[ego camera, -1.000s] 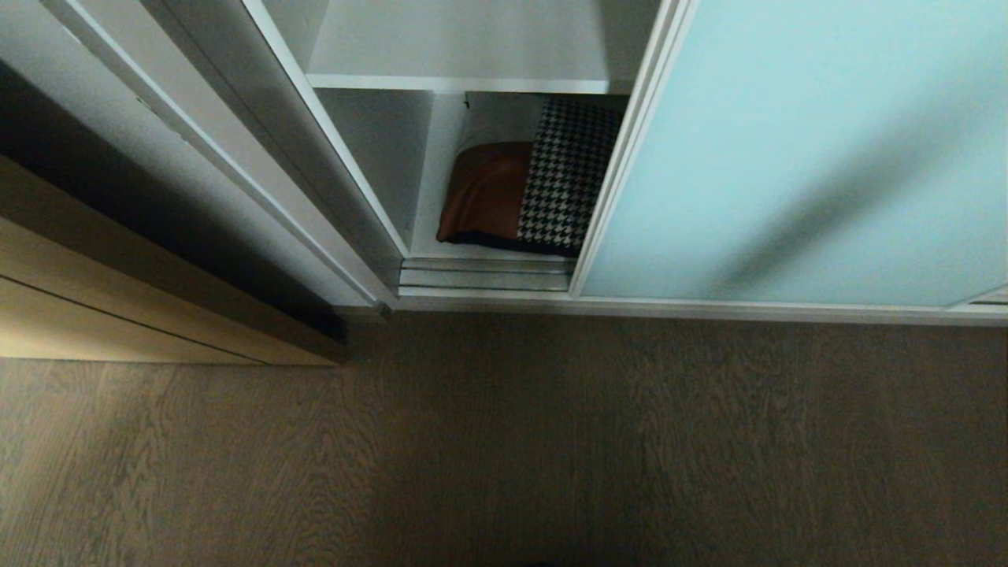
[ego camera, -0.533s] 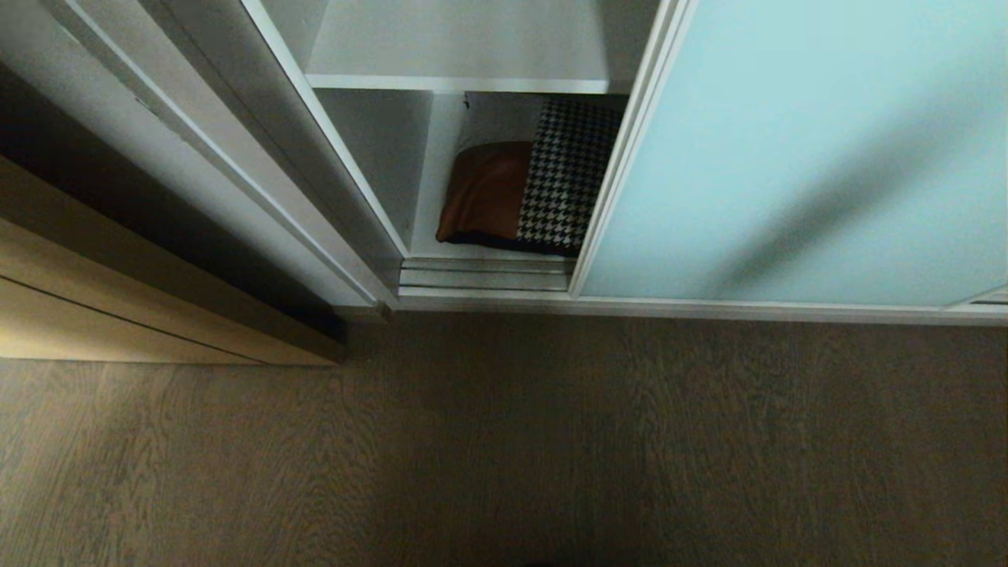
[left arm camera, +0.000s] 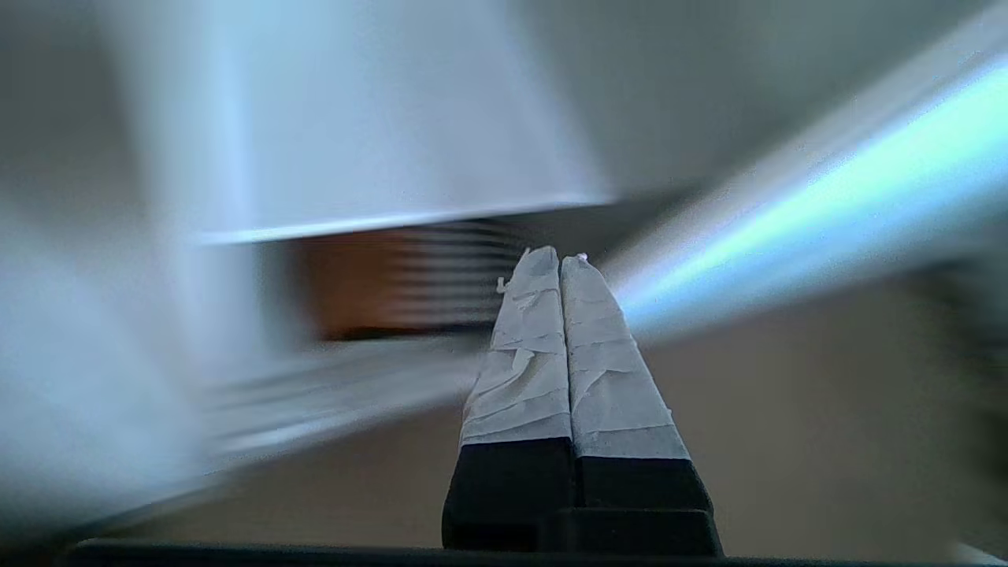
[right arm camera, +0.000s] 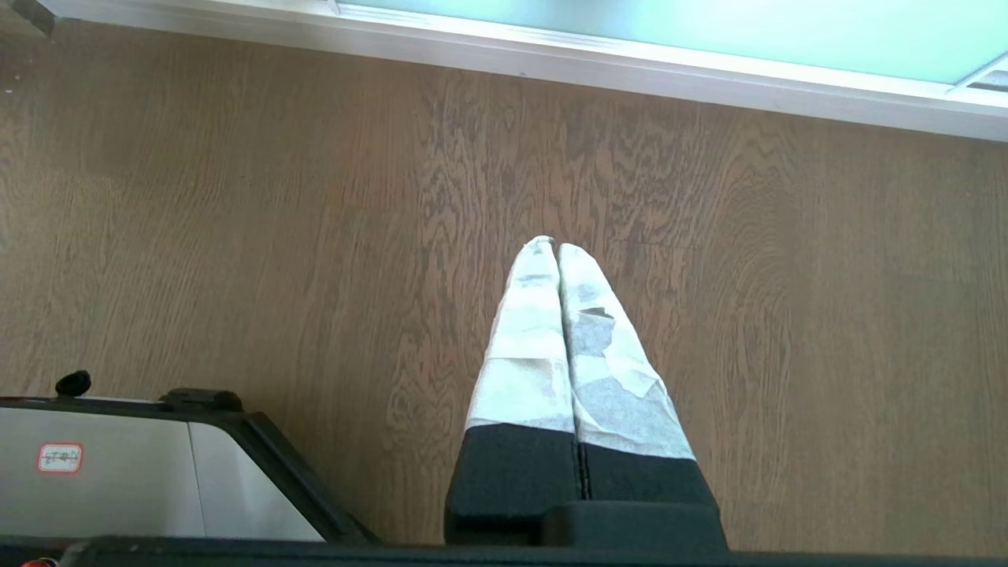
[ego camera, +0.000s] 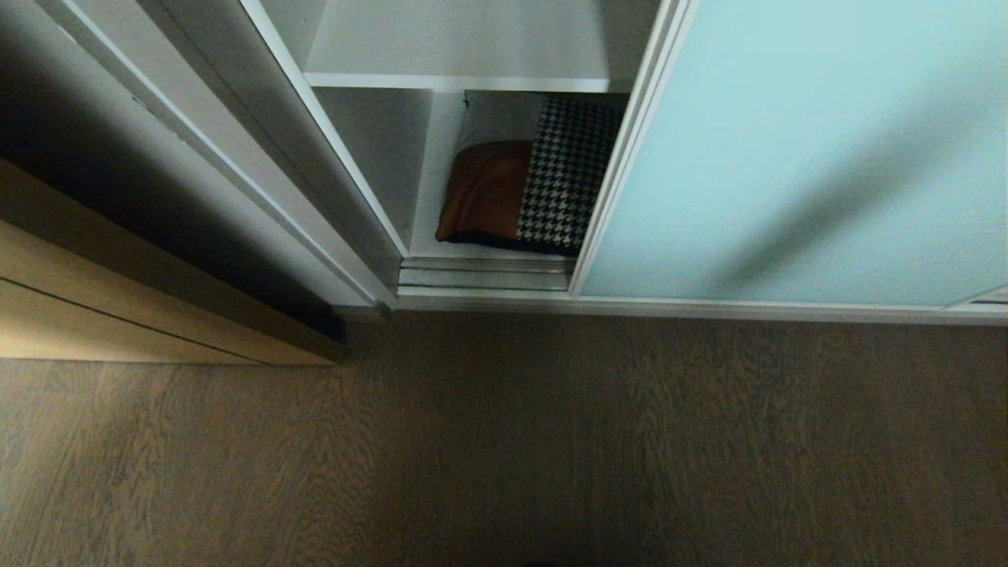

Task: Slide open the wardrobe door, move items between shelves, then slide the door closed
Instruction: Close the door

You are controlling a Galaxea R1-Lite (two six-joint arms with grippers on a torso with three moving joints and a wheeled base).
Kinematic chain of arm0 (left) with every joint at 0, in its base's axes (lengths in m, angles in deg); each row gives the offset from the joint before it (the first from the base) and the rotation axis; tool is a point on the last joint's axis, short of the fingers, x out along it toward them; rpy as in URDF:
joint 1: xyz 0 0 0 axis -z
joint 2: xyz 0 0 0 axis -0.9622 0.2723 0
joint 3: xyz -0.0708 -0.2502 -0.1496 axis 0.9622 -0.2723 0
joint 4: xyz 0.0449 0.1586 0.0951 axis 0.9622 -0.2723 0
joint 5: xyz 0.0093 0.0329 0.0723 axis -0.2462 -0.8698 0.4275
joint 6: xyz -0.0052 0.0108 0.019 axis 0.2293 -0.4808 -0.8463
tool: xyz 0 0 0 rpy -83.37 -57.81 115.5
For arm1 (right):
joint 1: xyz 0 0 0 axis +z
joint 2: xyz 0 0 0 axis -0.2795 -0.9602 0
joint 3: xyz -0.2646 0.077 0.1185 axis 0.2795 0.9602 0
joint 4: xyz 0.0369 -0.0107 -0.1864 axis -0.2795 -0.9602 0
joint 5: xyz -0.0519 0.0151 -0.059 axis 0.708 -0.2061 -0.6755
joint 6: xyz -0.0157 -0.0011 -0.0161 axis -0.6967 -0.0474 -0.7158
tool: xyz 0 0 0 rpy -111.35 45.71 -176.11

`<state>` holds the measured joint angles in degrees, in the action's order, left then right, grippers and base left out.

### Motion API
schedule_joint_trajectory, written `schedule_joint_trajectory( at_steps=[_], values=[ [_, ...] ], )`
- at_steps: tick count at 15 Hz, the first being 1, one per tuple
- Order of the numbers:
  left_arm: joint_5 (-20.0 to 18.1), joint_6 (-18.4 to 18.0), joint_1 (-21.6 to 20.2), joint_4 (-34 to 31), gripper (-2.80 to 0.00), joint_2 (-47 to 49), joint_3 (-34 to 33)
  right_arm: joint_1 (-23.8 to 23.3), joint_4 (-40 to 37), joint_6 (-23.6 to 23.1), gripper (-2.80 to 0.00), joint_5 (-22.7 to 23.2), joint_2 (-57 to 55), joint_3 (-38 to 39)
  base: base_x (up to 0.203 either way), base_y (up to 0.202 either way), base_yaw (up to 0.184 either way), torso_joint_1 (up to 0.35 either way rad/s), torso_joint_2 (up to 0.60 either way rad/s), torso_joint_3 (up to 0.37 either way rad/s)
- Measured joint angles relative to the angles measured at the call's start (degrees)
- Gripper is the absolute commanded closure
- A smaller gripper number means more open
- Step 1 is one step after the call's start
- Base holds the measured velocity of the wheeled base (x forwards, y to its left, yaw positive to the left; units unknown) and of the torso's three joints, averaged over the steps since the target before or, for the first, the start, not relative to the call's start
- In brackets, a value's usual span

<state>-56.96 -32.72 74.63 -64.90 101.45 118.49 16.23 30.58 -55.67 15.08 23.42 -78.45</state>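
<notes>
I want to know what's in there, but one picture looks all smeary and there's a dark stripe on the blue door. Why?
Left wrist view: streaky motion blur smears the tan-brown and houndstooth cushion; only the shut left tool is sharp. Head view: a soft diagonal shadow crosses the frosted pale aqua glass sliding door. Right wrist view: crisp, with the shut right tool over the brown wood-grain floor.

Both grippers look alike — the left gripper [left arm camera: 560, 257] and right gripper [right arm camera: 550, 241] each have two long tapering fingers, black at the base, wrapped in wrinkled white tape toward the tips. The base [right arm camera: 118, 480] is pale grey with a black rim — and a small red-bordered label [right arm camera: 60, 457].
</notes>
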Motion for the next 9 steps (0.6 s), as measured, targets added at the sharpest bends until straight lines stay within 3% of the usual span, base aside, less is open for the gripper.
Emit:
schedule_joint_trajectory(
  at_steps=[1,3,9],
  values=[
    [-4.35,2.28,1.56,0.0,0.0,2.61,1.89,0.0,0.01,-0.01,0.0,0.02,0.0,0.0,0.0,0.0,0.0,0.0,0.0,0.0],
    [-8.29,3.74,5.48,0.08,0.0,6.4,3.33,0.0,0.01,-0.01,0.0,0.0,0.0,0.0,0.0,0.0,0.0,0.0,0.0,0.0],
    [-8.15,3.73,19.36,0.38,0.0,12.48,3.62,0.0,0.01,-0.01,0.0,0.02,-0.02,0.0,0.0,0.0,0.0,0.0,0.0,0.0]
  ],
)
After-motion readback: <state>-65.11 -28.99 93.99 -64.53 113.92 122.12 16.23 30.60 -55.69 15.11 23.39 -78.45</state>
